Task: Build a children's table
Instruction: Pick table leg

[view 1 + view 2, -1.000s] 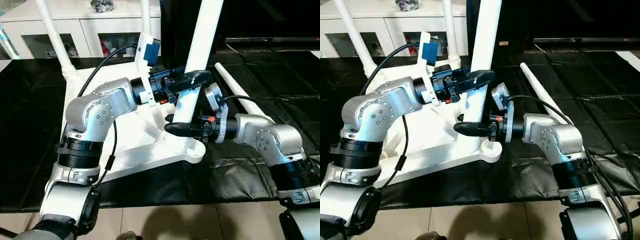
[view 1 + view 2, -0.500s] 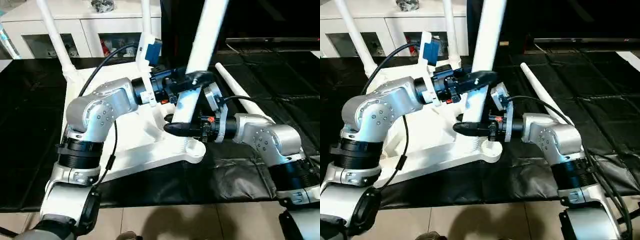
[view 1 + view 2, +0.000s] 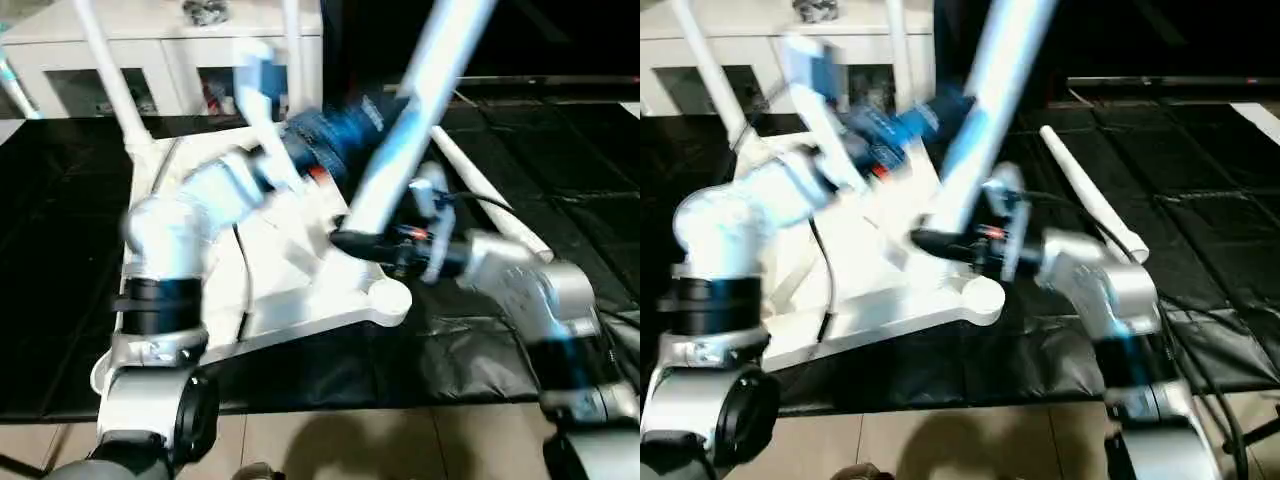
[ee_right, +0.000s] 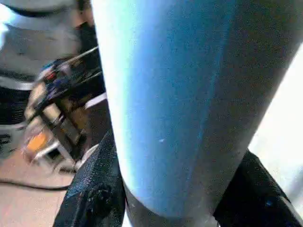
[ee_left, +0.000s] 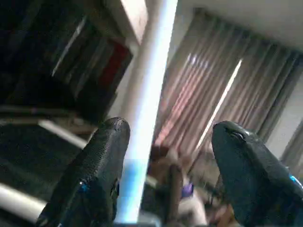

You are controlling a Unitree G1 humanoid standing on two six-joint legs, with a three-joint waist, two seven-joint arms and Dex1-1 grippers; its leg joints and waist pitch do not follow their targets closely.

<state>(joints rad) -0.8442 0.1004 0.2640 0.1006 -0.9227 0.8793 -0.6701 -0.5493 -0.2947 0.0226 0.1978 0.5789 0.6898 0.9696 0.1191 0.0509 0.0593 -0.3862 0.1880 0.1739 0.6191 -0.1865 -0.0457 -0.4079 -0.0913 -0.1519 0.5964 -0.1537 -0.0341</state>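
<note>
The right gripper (image 4: 165, 189) pinches the thick lower end of the leaning leg (image 3: 420, 110), near the front corner socket (image 3: 388, 298) of the upturned table top (image 3: 280, 290). Higher on the same leg, the left gripper (image 5: 165, 156) is spread, one finger (image 5: 102, 165) beside it. Another leg (image 3: 480, 190) lies on the black mat (image 3: 560, 170) behind.

I'm working in what looks like a furnished living room: a white glass-door cabinet (image 3: 150, 60) along the wall, long curtains (image 5: 222, 90), tiled floor (image 3: 330, 440) under a black mat (image 3: 560, 170).
</note>
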